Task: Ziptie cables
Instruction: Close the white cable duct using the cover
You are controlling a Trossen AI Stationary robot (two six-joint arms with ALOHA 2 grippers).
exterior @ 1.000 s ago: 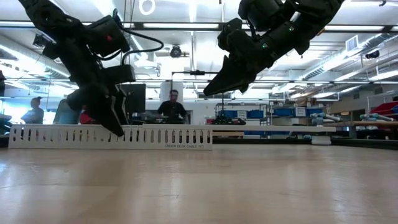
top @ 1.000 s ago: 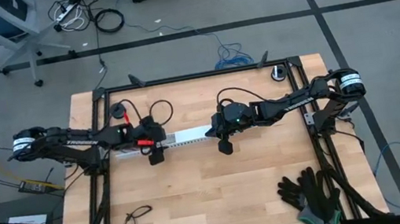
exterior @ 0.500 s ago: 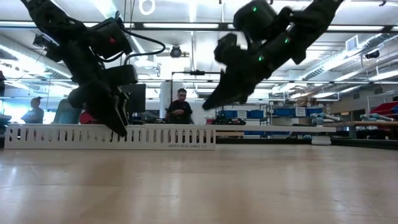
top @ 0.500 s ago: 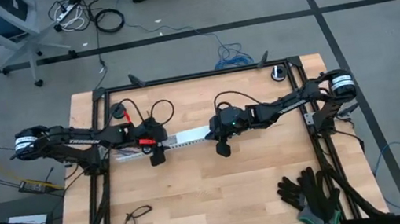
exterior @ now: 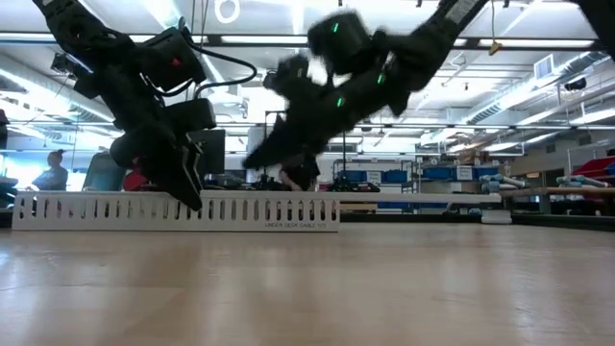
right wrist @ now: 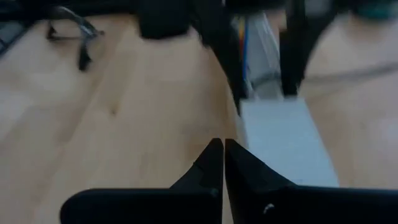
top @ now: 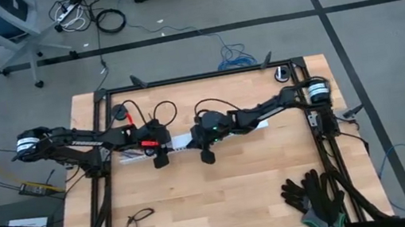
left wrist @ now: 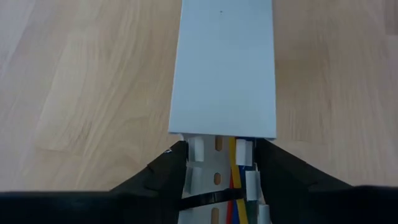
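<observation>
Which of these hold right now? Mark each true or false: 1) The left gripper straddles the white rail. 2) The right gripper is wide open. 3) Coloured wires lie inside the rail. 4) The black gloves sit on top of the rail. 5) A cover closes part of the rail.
1) True: the left gripper has a finger on each side of the white rail.
2) False: the right gripper is shut, fingertips together, above the table beside the rail.
3) True: the cables, yellow and blue among them, run along the rail's channel.
4) False: the black gloves lie near the table's corner, far from the rail.
5) True: a cover closes the stretch ahead of the left gripper.
</observation>
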